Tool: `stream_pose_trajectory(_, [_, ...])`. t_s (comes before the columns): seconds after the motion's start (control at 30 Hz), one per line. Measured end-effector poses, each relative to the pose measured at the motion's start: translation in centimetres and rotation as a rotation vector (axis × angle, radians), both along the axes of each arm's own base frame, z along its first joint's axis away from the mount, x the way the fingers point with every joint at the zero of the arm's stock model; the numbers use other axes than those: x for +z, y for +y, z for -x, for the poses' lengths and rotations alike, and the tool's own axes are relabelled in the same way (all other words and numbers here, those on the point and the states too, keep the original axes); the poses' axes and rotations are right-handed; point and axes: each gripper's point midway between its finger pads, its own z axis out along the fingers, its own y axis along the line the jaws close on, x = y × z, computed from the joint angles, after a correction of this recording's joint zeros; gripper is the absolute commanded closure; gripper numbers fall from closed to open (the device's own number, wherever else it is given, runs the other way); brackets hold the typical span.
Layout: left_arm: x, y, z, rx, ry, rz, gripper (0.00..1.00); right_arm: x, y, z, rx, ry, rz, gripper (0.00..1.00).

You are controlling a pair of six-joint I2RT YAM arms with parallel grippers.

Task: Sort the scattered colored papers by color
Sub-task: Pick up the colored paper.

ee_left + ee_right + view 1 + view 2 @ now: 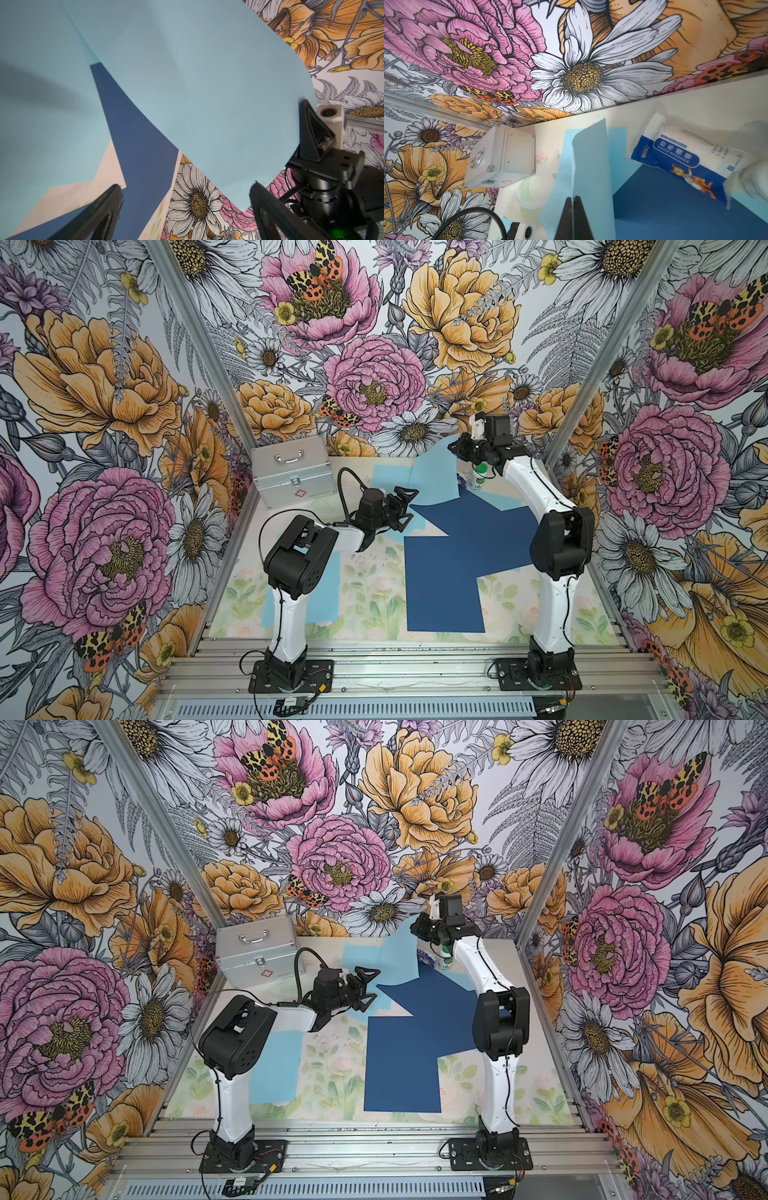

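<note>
Two shades of paper, thin, matte, limp. In both top views we log navy sheets (pixel 449 572) overlapping flat at the centre of the table (pixel 374 585). One sky-blue sheet (pixel 434 475) hangs raised at the back from the right gripper (pixel 456 448).

Left wrist: left gripper (pixel 186 186), jaws wide apart, empty, just beside that sheet.

Right wrist: jaws together, pinching its edge.

We judge it light, floppy and crease-prone; grip edges or corners.
</note>
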Motion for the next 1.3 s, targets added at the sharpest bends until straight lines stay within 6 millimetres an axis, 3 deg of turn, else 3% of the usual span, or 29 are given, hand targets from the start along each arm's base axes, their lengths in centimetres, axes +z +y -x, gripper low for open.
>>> stream_pose_trajectory(0.37, [-2.8,-3.6,-0.7,0.036,0.066,0.162,0.02,0.8,-0.9,2.7,-0.039,0.023,0.0,1.0])
stream_pose_trajectory(0.47, [-2.2,-4.2,-1.0,0.045,0.057,0.19,0.02,0.9,-0.9,3.8,-0.044,0.026,0.006,1.0])
stream_pose_trajectory(0.7, [0.4,-5.4,-2.1,0.065,-0.001,0.268,0.15,0.4,-1.1,5.5,-0.051,0.032,0.007,1.0])
stream_pose_trajectory(1.13, [0.3,-6.4,-1.3,0.054,0.003,0.266,0.21,0.6,-1.6,5.6,-0.074,0.031,0.004,1.0])
stream_pose_trajectory(1.3, [-1.2,-7.8,-0.1,0.032,0.026,0.25,0.21,1.1,-1.9,5.7,-0.083,0.024,-0.001,1.0])
